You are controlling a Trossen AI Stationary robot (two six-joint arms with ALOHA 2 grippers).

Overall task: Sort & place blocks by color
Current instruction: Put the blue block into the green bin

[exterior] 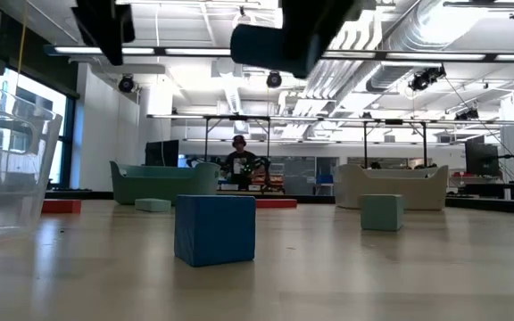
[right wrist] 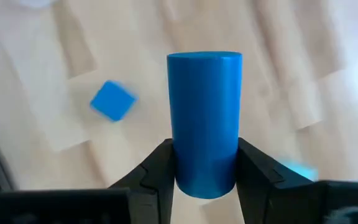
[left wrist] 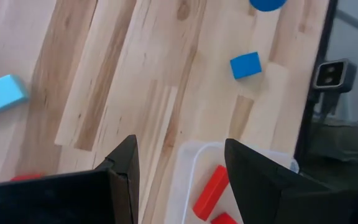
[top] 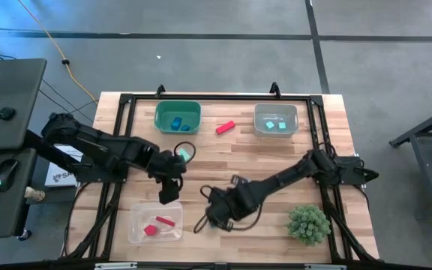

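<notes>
My right gripper [right wrist: 205, 186] is shut on a blue cylinder [right wrist: 205, 118] over the table's near middle [top: 216, 214]. A blue cube [right wrist: 112, 99] lies on the wood beneath it and stands in the low view [exterior: 214, 229]. My left gripper [left wrist: 179, 168] is open and touches nothing; it hovers at the far rim of a clear bin [top: 135, 231] that holds red blocks [left wrist: 211, 191]. A red bar [top: 225, 127] lies between the two far bins. A teal block [top: 182, 154] lies by the left arm's wrist, and another teal cube [exterior: 382, 212] stands farther off. My right gripper pinches the blue cylinder between its two fingers [right wrist: 159, 171], on the curved wall near one end [right wrist: 205, 177]. The fingers lie along its length, and most of it sticks out past the fingertips. Nothing of it reaches the table in the low view.
A green bin [top: 160, 112] with blue blocks stands at the far left, a clear bin [top: 259, 127] with teal blocks at the far right. A spiky green plant ball [top: 308, 223] sits at the near right. A black frame rail [top: 216, 97] rims the table. A person [exterior: 237, 160] is beyond it.
</notes>
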